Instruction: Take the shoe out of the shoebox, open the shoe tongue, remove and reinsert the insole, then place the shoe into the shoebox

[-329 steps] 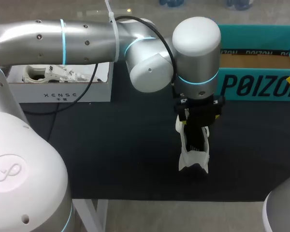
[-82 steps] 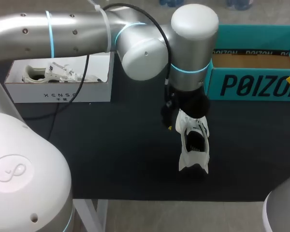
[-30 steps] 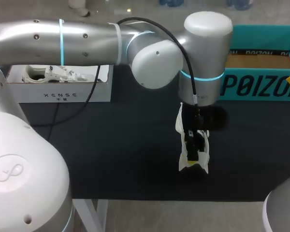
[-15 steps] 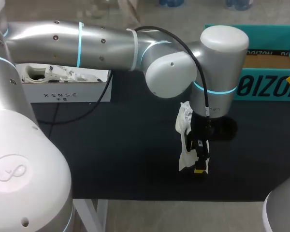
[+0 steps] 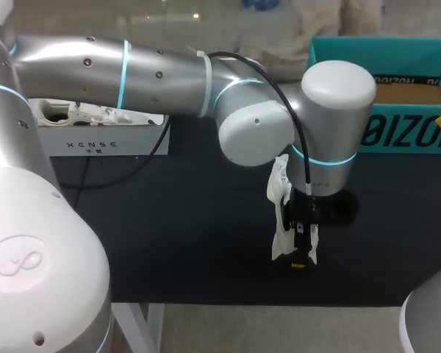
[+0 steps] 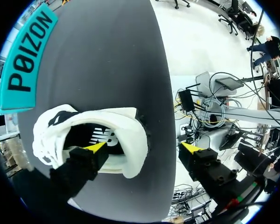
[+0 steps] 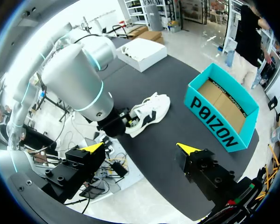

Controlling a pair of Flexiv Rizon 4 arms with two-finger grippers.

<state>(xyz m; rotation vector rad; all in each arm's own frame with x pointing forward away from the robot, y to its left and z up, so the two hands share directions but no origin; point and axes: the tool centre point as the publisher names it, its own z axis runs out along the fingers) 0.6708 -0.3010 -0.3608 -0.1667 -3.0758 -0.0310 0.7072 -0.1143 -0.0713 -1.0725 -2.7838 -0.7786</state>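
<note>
The white shoe (image 6: pixel 126 133) sits on the dark counter (image 5: pixel 169 243), near the teal shoebox (image 5: pixel 404 132) but apart from it. The left fingers (image 6: pixel 89 157) are spread. One is inside the shoe's opening above the black insole (image 6: pixel 106 138), and the other is outside, past the heel and clear of it. The right fingers (image 7: pixel 86 161), also spread and holding nothing, hang high above the counter, with the shoe and shoebox well ahead of them.
</note>
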